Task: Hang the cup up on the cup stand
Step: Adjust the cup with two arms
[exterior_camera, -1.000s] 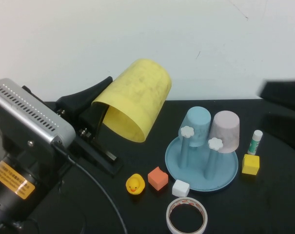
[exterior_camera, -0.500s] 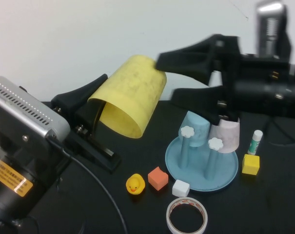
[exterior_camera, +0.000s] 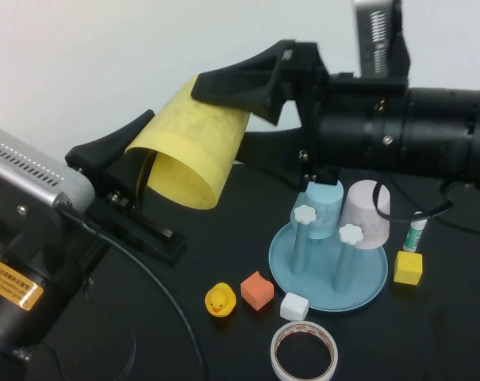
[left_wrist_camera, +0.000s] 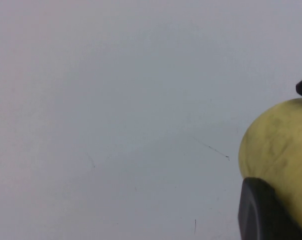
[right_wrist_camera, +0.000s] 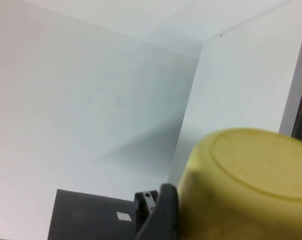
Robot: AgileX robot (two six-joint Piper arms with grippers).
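Yellow plastic fills the space between both arms: the cup [exterior_camera: 193,154] is held up in the air above the black counter [exterior_camera: 430,333], tilted with its open mouth facing down and toward the robot. The left gripper [exterior_camera: 136,186] is clamped on the cup's rim, one finger outside the wall and one inside the mouth. The right gripper [exterior_camera: 251,119] reaches in from the right with its jaws spread wide, straddling the cup's closed end; one finger lies along the top of the wall, the other runs below it. In the right wrist view the cup's flat bottom [right_wrist_camera: 255,170] sits beside a dark finger [right_wrist_camera: 163,215].

Below and to the right, the cup stand [exterior_camera: 328,274] rests on the counter, carrying a light blue cup [exterior_camera: 323,202] and a pale pink cup [exterior_camera: 366,210] upside down on its posts.
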